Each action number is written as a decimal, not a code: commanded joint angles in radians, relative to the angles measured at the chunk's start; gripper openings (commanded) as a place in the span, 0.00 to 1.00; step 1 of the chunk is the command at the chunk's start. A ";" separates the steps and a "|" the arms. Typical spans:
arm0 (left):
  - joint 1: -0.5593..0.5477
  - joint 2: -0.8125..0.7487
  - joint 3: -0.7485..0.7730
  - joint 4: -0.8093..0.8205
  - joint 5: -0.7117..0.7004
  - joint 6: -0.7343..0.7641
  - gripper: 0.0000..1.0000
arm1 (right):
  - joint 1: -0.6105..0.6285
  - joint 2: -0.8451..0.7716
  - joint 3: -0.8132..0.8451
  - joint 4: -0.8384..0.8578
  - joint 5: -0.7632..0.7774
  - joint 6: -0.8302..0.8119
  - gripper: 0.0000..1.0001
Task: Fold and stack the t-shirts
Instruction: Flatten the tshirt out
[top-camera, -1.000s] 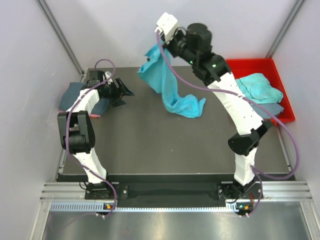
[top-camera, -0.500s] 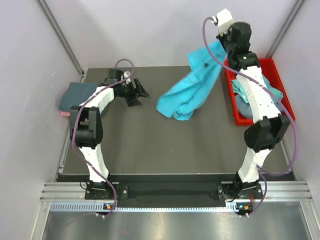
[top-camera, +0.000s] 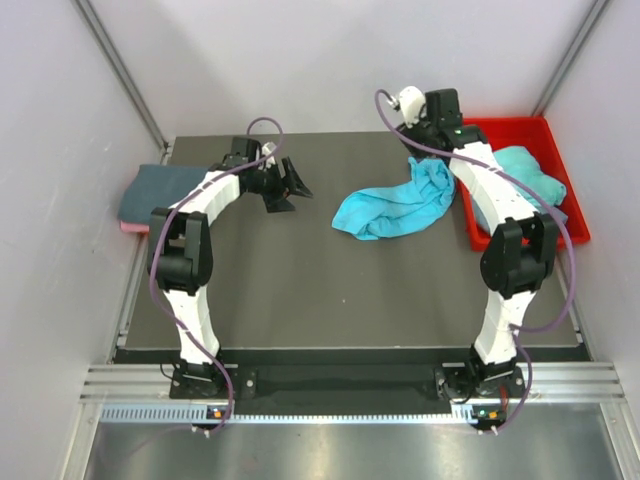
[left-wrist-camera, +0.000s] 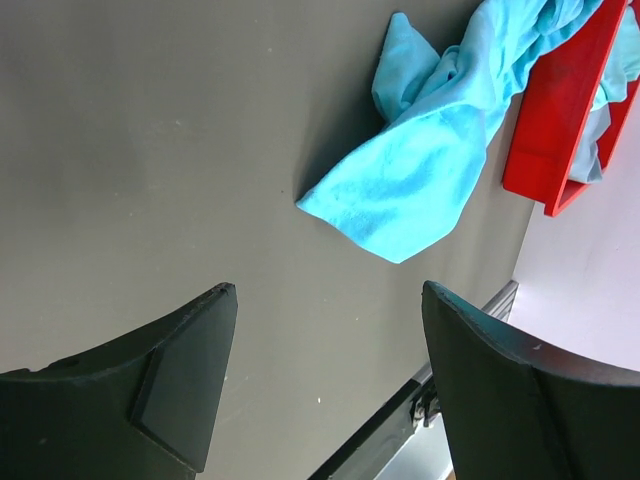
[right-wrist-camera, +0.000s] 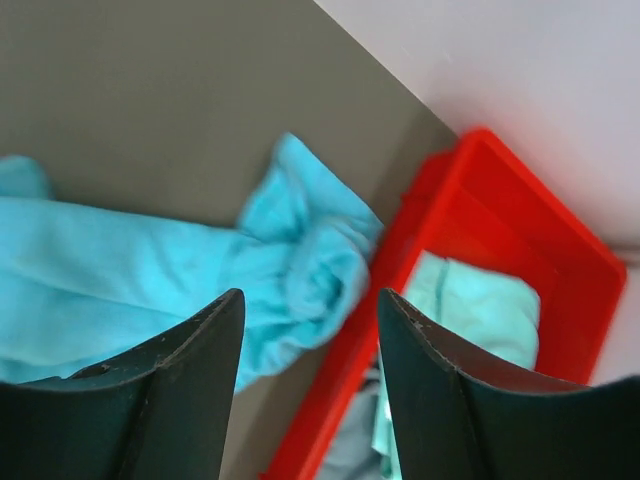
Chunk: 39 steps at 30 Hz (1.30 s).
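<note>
A turquoise t-shirt (top-camera: 390, 210) lies crumpled on the dark table, right of centre, its right end against the red bin. It also shows in the left wrist view (left-wrist-camera: 420, 190) and in the right wrist view (right-wrist-camera: 150, 270). My right gripper (right-wrist-camera: 310, 295) hangs open above the shirt's bunched end and the bin's edge, with nothing between its fingers. My left gripper (top-camera: 292, 190) is open over bare table at the back left, apart from the shirt. A folded slate blue-grey t-shirt (top-camera: 155, 190) lies on a pink one (top-camera: 128, 227) at the table's left edge.
The red bin (top-camera: 500, 124) stands at the back right and holds a pale teal t-shirt (top-camera: 520, 170) over a blue-grey one (top-camera: 545, 215). Grey walls close in the table (top-camera: 330, 290) at the back and both sides.
The right arm swung the turquoise t-shirt rightward, came down and opened; the shirt has dropped from hanging to a crumpled heap. The left gripper moved right toward the table's middle.
</note>
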 joint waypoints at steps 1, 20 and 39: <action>0.001 -0.069 -0.012 0.003 0.005 0.031 0.79 | 0.068 -0.046 0.034 -0.039 -0.189 0.027 0.55; 0.028 -0.144 -0.032 -0.035 -0.061 0.098 0.80 | 0.208 0.153 0.030 -0.093 -0.254 -0.087 0.56; 0.062 -0.178 -0.020 -0.077 -0.182 0.120 0.79 | 0.439 0.185 0.051 -0.245 -0.381 -0.380 0.57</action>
